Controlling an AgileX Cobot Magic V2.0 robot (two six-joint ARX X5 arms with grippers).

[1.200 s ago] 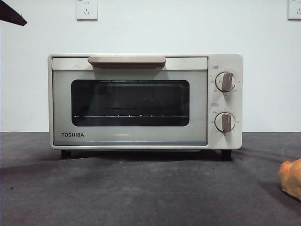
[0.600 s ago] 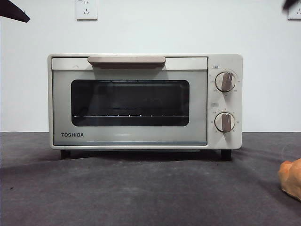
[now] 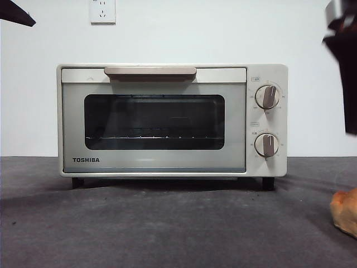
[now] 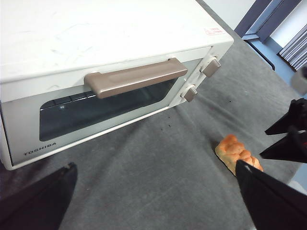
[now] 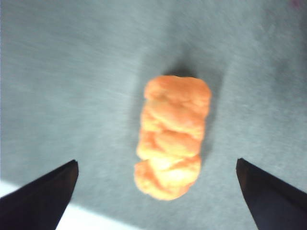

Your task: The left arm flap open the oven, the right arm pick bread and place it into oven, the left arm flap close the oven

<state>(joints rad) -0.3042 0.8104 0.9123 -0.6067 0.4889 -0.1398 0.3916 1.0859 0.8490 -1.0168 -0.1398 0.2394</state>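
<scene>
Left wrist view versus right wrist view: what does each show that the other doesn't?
Only the left wrist view shows the cream-white boxy toaster oven, door shut, its beige bar handle, and the right gripper near the loaf. Only the right wrist view shows the right gripper's jaws spread wide, with the loaf between and beyond them. Both show the golden-orange twisted bread loaf lying on the dark grey mat.

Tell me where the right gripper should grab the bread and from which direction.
Grip the bread across its narrow middle, coming straight down from above. It lies flat on the table, longer than wide, and the open right gripper is already above it, jaws either side.
</scene>
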